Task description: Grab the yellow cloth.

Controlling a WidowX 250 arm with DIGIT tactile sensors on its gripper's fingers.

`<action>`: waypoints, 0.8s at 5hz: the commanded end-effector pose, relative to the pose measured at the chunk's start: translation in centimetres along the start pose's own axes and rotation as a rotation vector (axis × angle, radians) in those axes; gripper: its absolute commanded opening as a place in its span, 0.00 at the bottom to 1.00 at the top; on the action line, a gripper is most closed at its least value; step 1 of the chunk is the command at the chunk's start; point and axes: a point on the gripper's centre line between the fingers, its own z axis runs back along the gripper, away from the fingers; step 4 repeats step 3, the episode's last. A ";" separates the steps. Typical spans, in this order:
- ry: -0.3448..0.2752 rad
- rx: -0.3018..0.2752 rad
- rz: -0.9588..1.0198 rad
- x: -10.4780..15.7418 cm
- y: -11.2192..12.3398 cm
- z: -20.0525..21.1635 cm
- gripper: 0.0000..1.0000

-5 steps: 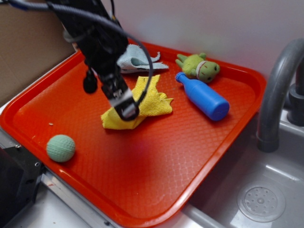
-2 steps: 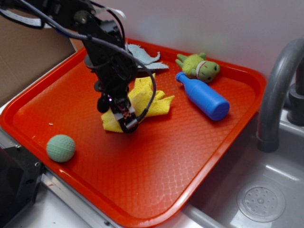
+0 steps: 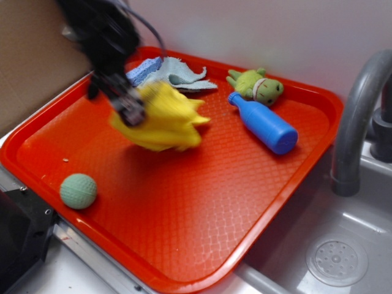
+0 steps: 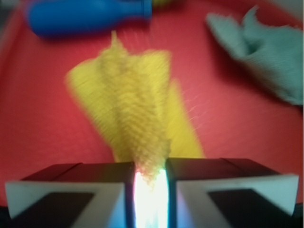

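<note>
We count one red tray (image 3: pixel 294 202), two cloths (one yellow cloth (image 3: pixel 164 119), one pale blue cloth (image 3: pixel 165 68)), one blue bottle (image 3: pixel 264 124), one green ball (image 3: pixel 78 190), one green stuffed toy (image 3: pixel 257 86), and one grey faucet (image 3: pixel 358 116) beside one sink (image 3: pixel 337 245).

Kitchen-style setup: steel sink (image 3: pixel 343 245), grey faucet (image 3: pixel 358 116), red tray (image 3: pixel 184 220) alongside.
</note>
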 end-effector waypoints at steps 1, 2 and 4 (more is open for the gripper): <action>0.049 0.003 0.383 -0.8 2.1 11.6 0.00; 0.088 0.091 0.430 0.4 3.4 15.6 0.00; 0.130 0.137 0.421 1.0 4.1 13.4 0.00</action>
